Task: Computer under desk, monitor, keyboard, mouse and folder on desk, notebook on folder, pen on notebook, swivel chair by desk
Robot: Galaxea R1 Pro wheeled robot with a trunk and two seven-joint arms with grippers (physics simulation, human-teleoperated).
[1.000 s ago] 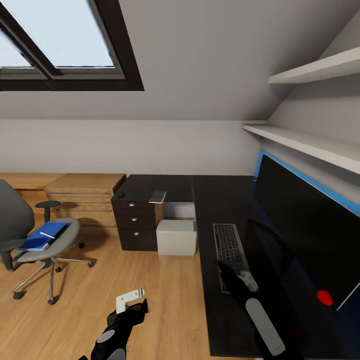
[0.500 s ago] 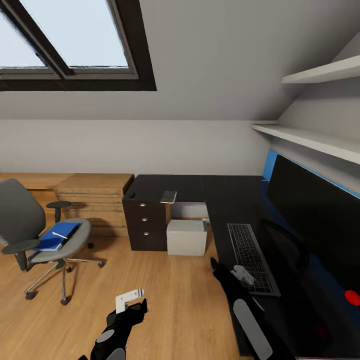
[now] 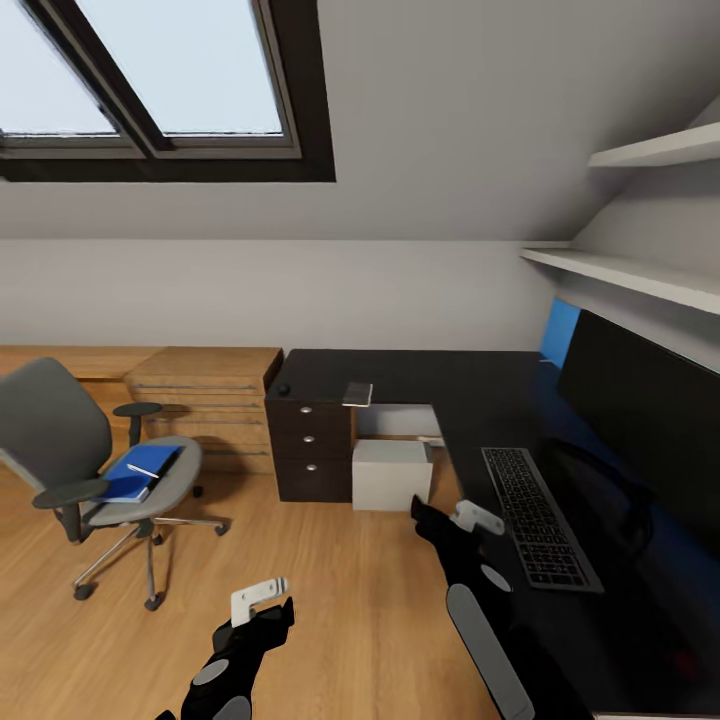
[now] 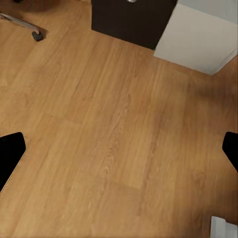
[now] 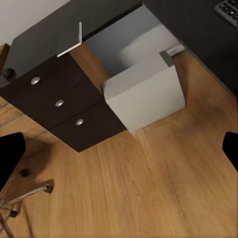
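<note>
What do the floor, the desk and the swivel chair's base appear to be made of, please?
Floor: likely wood or laminate, warm brown planks with visible grain, matte. Desk: probably dark laminate or painted board, near-black with a faint sheen. Swivel chair base: seemingly metal, thin grey spokes with a light shine, on dark casters.

Sloped white wall, skylight [image 3: 150, 80], wall shelves [image 3: 640, 275], wood floor [image 3: 340, 600], wooden dresser [image 3: 205, 400].

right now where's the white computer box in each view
Head view: computer sits on the floor under the desk, beside the dark drawer unit.
Left wrist view: computer at the picture's upper right corner, on the wood floor.
Right wrist view: computer near the centre, under the desk edge.
Shared landmark: the dark drawer unit next to it.
</note>
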